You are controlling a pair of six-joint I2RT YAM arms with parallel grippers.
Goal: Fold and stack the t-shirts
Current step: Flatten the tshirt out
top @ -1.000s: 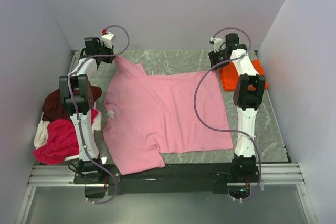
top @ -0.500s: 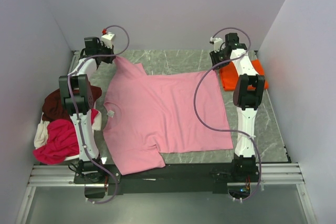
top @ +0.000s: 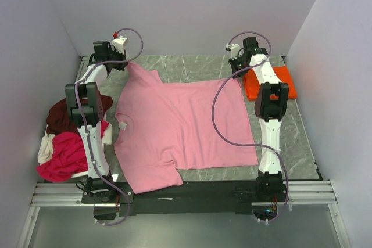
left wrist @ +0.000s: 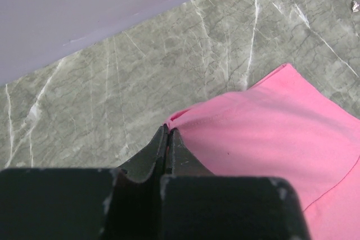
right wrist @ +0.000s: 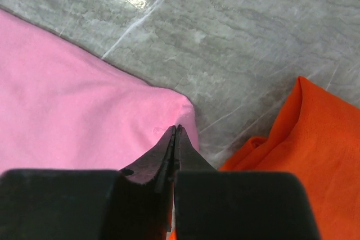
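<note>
A light pink t-shirt (top: 180, 126) lies spread flat across the marble table (top: 192, 65). My left gripper (top: 125, 62) is shut on its far left sleeve tip; in the left wrist view the pink t-shirt (left wrist: 270, 133) bunches at the left gripper (left wrist: 167, 130) where the jaws meet. My right gripper (top: 236, 72) is shut at the shirt's far right corner. In the right wrist view the right gripper (right wrist: 175, 128) pinches the pink t-shirt (right wrist: 84, 99) just inside that corner. A bright orange t-shirt (top: 283, 82) lies folded right of it, with the orange t-shirt (right wrist: 315, 139) close beside the jaws.
A heap of t-shirts sits at the table's left edge behind the left arm: dark maroon (top: 58, 114), magenta-red (top: 64, 155) and cream (top: 44, 150). Walls close the table in at the back and both sides.
My right gripper has closed from open onto the pink shirt's far right corner, and its wrist has shifted slightly left. The left arm and the shirt have not moved.
</note>
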